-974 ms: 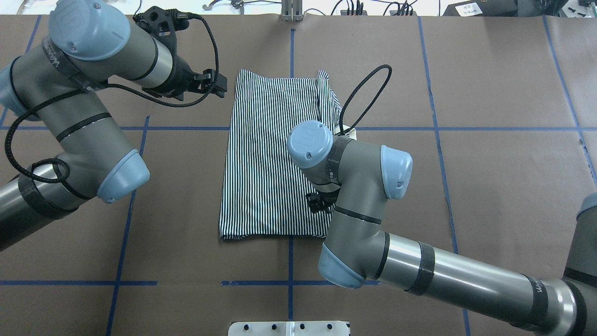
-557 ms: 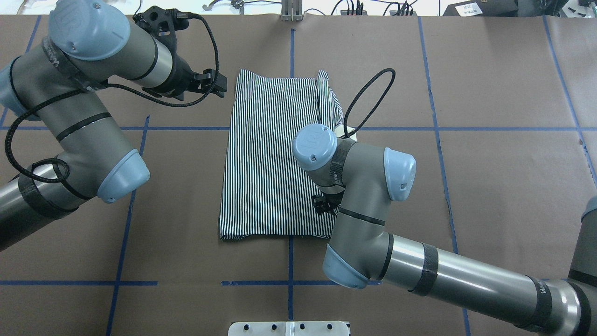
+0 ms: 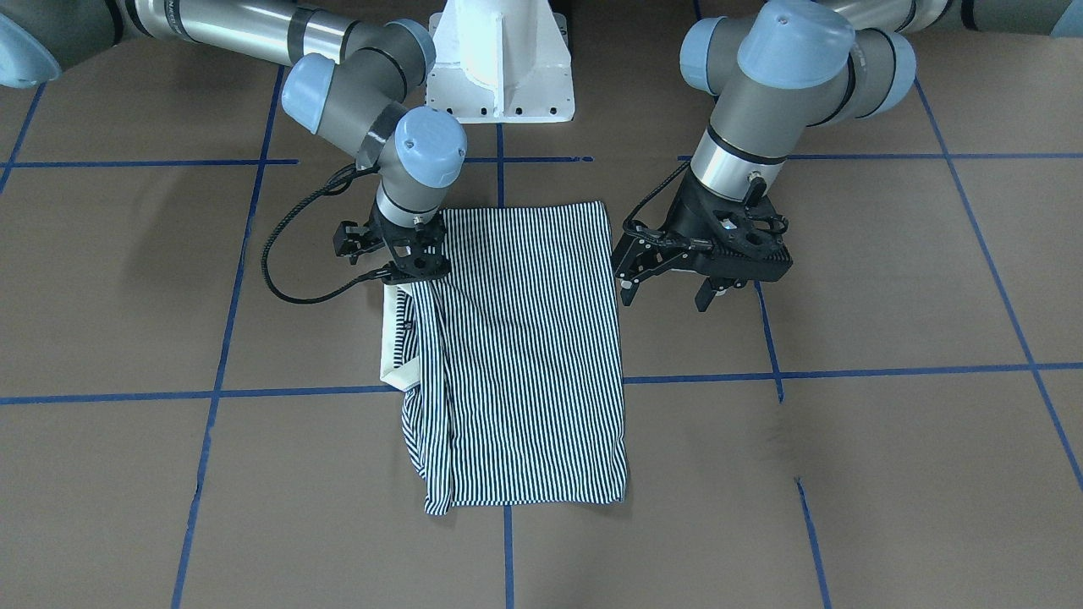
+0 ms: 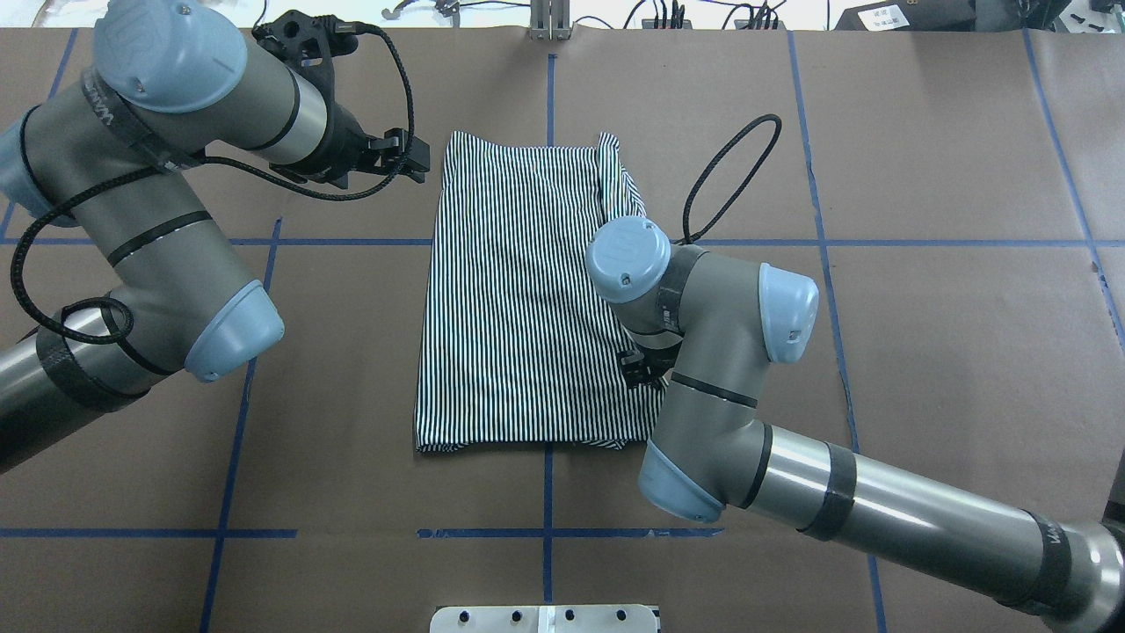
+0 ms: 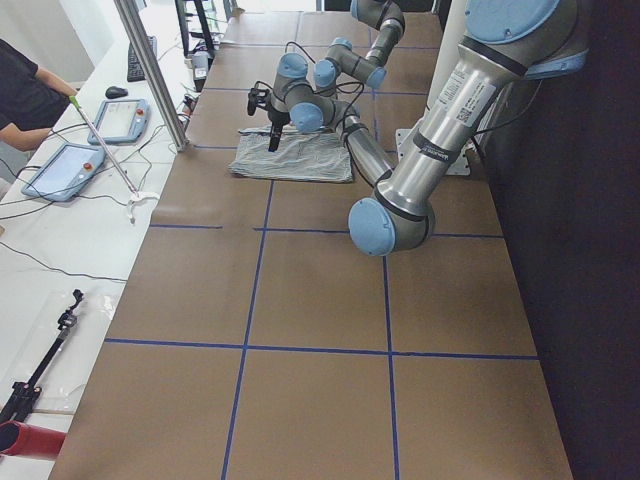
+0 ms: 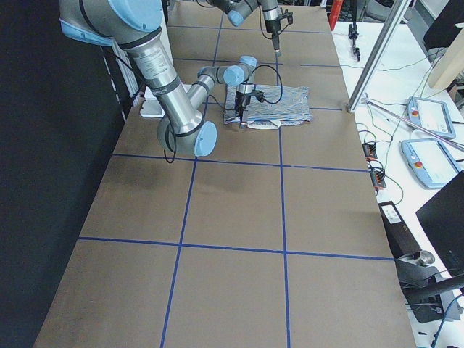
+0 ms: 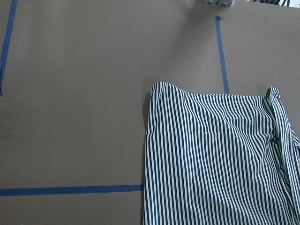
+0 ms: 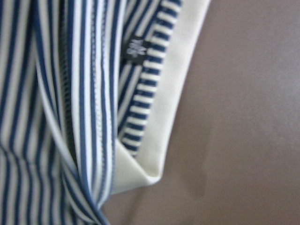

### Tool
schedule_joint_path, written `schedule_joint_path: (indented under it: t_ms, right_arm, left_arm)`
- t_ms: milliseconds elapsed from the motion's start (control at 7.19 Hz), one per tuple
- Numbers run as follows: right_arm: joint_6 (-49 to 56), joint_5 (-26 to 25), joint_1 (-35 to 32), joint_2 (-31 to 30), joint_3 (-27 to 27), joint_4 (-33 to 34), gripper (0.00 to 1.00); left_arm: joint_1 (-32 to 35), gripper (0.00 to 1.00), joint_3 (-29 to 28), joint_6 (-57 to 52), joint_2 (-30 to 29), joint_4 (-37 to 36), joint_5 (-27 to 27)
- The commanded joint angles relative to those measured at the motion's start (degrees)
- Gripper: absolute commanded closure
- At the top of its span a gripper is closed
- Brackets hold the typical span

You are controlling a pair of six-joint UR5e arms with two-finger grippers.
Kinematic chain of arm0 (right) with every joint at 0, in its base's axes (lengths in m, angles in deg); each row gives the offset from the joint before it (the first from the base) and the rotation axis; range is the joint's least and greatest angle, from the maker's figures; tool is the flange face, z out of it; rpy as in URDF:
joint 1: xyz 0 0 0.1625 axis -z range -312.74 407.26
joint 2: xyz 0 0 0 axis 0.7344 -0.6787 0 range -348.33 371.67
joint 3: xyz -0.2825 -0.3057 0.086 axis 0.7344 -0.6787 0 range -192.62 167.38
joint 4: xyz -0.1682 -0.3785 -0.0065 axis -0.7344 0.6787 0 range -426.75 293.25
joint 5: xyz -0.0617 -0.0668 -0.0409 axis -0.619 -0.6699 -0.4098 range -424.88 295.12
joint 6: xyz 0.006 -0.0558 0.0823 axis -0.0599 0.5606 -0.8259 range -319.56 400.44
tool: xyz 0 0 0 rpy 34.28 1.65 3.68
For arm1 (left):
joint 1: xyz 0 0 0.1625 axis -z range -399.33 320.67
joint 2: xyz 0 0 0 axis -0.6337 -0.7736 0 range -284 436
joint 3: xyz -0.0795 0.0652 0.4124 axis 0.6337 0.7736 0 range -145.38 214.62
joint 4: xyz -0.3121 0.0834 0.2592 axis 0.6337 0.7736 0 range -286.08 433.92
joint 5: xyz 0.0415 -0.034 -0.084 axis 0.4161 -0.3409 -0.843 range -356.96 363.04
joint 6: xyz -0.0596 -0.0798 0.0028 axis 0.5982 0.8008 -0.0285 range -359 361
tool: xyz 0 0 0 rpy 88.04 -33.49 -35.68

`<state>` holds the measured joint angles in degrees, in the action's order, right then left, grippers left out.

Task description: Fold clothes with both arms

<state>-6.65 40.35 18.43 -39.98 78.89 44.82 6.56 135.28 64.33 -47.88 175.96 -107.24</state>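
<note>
Right claw point(image 3: 412, 283) reaches for shirt point(image 3: 533, 355) edge

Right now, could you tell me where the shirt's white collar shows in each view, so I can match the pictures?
Front-facing: white collar at the shirt's left edge, below the right gripper.
Overhead: hidden under the right arm.
Exterior left: too small to tell.
Exterior right: pale strip at the shirt's near edge.
Left wrist: not in view.
Right wrist: cream band running down the middle.
Shared landmark: the striped polo shirt.
</note>
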Motion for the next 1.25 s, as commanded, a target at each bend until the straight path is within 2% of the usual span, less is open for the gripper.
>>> schedule_joint_path:
  t_ms: [0,139,278,417,557,835,1113]
  right_arm:
    - [4.5,-0.3,-2.6,-8.2,7.0,0.1,0.00]
    - [4.8,0.6,-4.5,-7.5,10.0,0.9,0.00]
    - [4.8,0.4,-4.7,-5.1,10.2,1.3,0.00]
    - [4.8,0.2,-5.1,0.0,5.0,0.3,0.00]
    - [4.7,0.1,-6.0,6.8,-3.7,-2.4,0.00]
    - [4.0,0.0,-6.6,11.4,-16.3,-13.3,0.00]
    - [3.9,0.1,-6.3,13.4,-18.6,-13.8,0.00]
  left_arm:
    - [0.0,0.00,-0.2,0.1,-0.1,0.0,0.1]
    - [-0.1,0.00,-0.1,0.0,0.0,0.0,0.0]
    - [-0.1,0.00,0.0,0.0,-0.1,0.0,0.0]
    - [0.0,0.00,0.0,-0.1,0.0,0.0,0.0]
    - [0.0,0.00,0.0,-0.2,0.0,0.0,0.0]
    - [0.1,0.00,0.1,-0.6,0.0,-0.3,-0.9]
    - [0.2,0.00,0.0,-0.7,0.0,-0.4,-0.9]
